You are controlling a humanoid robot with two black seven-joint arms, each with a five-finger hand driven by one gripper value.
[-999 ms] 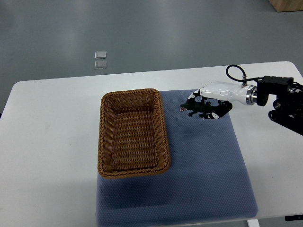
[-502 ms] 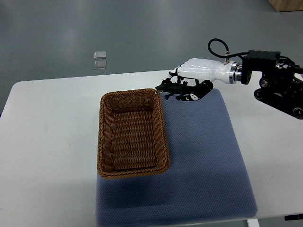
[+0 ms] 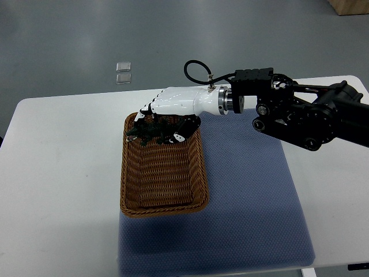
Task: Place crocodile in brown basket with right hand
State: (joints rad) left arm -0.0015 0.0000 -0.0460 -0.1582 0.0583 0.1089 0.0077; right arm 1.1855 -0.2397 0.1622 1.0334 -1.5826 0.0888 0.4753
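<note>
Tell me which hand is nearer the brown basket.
Right. The right hand hangs over the far end of the brown basket, gripping the crocodile. The left hand is not in view, so its distance cannot be judged.

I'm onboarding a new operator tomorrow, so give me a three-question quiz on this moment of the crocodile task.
1. True or false: the right hand is holding the crocodile.
2. Where is the crocodile now? A) lying on the blue mat B) held over the far end of the brown basket C) on the bare white table
3. Fill in: the basket rests partly on the table and partly on the ____.

Key: 1 true; 2 B; 3 blue mat.
</note>
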